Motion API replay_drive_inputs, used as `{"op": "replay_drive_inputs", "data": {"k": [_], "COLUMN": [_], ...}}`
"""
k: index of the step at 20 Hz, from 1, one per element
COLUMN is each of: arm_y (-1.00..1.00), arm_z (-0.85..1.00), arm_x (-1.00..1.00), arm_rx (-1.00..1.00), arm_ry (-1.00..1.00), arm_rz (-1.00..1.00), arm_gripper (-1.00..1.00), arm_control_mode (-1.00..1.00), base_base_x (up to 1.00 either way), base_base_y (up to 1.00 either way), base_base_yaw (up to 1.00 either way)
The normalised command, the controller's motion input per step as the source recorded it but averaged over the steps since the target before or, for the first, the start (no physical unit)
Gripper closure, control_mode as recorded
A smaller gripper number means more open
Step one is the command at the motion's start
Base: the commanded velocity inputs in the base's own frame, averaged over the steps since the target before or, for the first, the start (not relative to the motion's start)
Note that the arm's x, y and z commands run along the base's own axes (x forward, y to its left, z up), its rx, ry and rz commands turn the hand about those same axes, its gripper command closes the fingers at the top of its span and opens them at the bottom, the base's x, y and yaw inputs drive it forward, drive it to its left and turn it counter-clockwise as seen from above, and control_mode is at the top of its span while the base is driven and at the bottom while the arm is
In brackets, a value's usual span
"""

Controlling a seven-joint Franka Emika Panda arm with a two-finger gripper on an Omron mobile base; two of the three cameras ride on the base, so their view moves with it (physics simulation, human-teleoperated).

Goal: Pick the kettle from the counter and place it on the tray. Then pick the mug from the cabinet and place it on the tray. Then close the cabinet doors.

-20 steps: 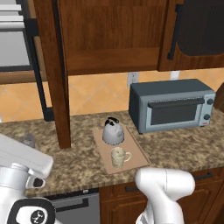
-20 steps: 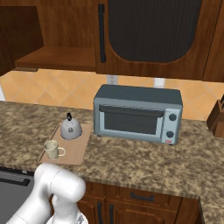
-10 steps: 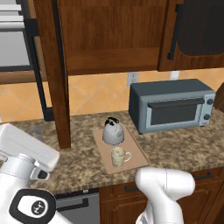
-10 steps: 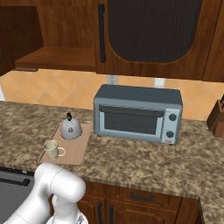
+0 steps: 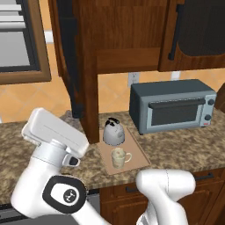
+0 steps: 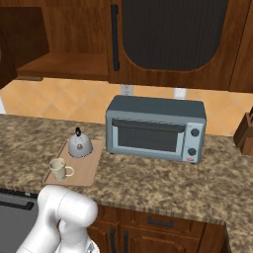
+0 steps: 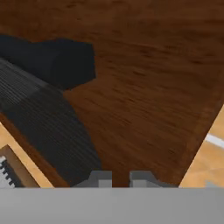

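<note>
Wooden cabinet door (image 7: 144, 87) (close) before gripper (image 7: 121, 179)

Lighting is even and diffuse, with no glare. Rendering is sharp in both base views; no edge distortion is visible. No clear shadow lies under the cabinet (image 5: 127, 48) or beside the toaster oven (image 6: 155, 128) on the counter (image 6: 163, 173). The hand view shows coarse, slightly blurred wood texture at close range.
</note>
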Motion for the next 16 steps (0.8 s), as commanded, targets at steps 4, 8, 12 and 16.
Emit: {"op": "replay_drive_inputs", "data": {"k": [4,8,12,16], "arm_y": [-0.77,-0.89,-0.84,-0.85], "arm_z": [0.38,0.28,0.24,0.16], "arm_x": [0.20,0.35,0.38,0.43], "arm_rx": [0.12,0.09,0.08,0.07], "arm_ry": [-0.35,-0.28,-0.25,-0.19], "arm_rz": [0.02,0.00,0.00,0.00], "arm_gripper": [1.00,1.00,1.00,1.00], "arm_control_mode": [-1.00,-1.00,-1.00,-1.00], "base_base_x": [0.00,0.00,0.00,0.00], "base_base_y": [0.00,0.00,0.00,0.00], "base_base_yaw": [0.00,0.00,0.00,0.00]}}
